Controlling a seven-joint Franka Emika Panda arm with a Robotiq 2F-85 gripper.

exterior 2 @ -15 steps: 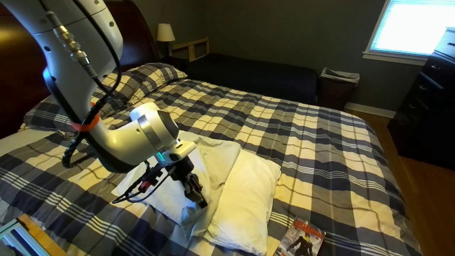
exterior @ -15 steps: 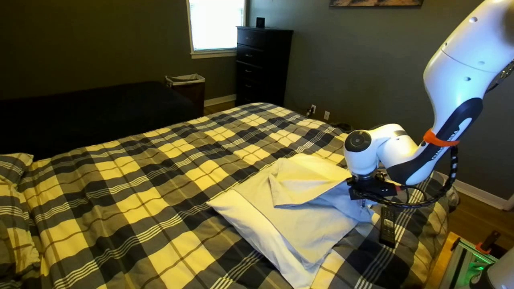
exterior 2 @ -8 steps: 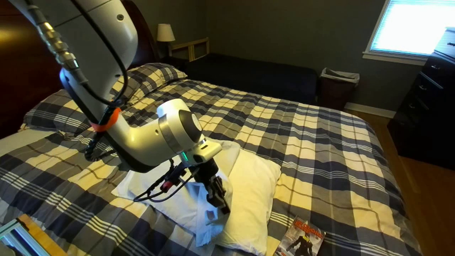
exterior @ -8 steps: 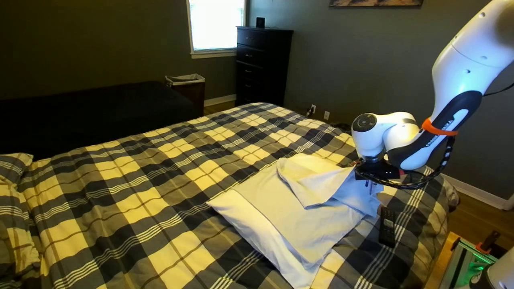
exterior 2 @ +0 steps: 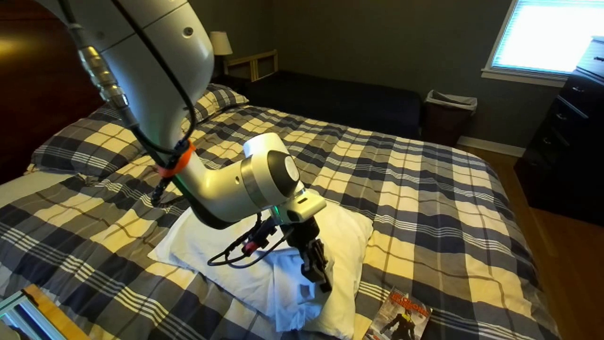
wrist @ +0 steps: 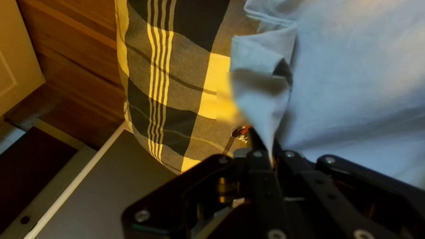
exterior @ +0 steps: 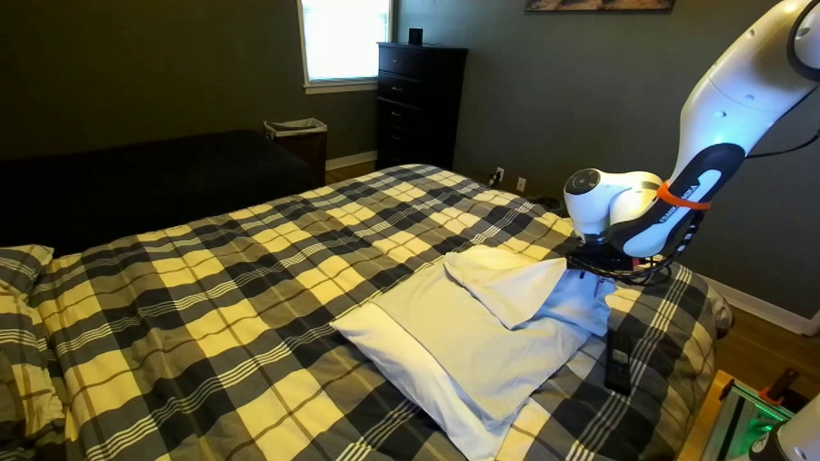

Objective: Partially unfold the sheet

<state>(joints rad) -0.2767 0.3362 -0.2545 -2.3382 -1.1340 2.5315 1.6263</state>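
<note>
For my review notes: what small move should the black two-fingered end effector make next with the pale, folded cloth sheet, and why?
Probably ease the end effector toward the rectangular red-titled magazine: the wrist view shows its jaws shut on an edge of the sheet, and in an exterior view a flap lies doubled over lower layers.

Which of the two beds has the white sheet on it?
The nearer, plaid-covered bed: the sheet lies on it, partly pinched in the gripper. The other bed, farther back, is plain and dark.
</note>
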